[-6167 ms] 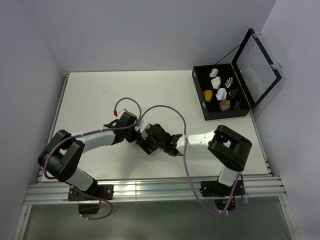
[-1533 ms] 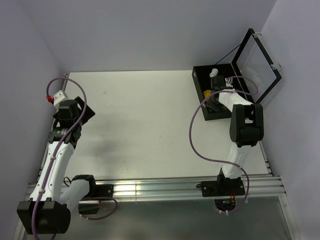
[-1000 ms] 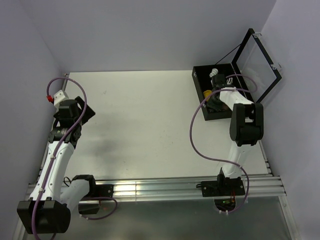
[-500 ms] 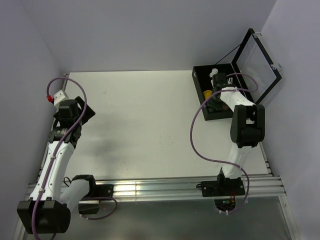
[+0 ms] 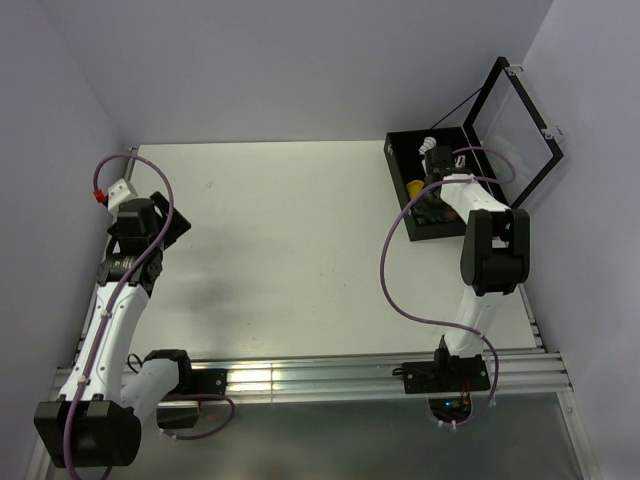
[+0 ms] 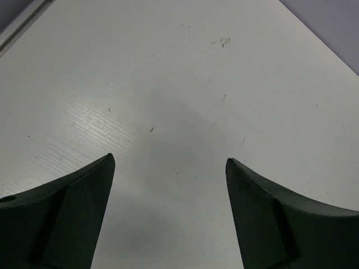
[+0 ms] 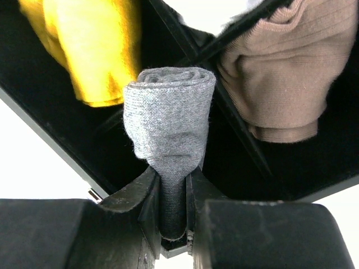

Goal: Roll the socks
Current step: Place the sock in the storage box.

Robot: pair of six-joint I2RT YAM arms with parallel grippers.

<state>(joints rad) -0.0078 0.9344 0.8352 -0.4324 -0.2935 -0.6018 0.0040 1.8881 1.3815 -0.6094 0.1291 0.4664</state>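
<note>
A grey sock (image 7: 168, 117), rolled into a tight bundle, sticks out from between the fingers of my right gripper (image 7: 173, 174), which is shut on its lower end. The roll hangs over the dividers of the black box (image 5: 440, 232), where my right gripper (image 5: 432, 200) reaches in from the near side. A mustard-yellow sock bundle (image 7: 95, 50) lies in the compartment to the left of it, seen small in the top view as the yellow bundle (image 5: 415, 186). My left gripper (image 6: 168, 162) stands open over bare white table, far off at the left (image 5: 140, 218).
A tan sock bundle (image 7: 275, 78) fills the compartment to the right of the grey roll. A white bundle (image 5: 430, 146) lies at the box's far end. The box's glass lid (image 5: 515, 120) stands open at the back right. Grey walls close in the table.
Over the last second my right gripper's jaws have closed tighter on the grey roll inside the box. Six seconds ago both arms met at mid-table; the left has since withdrawn.
</note>
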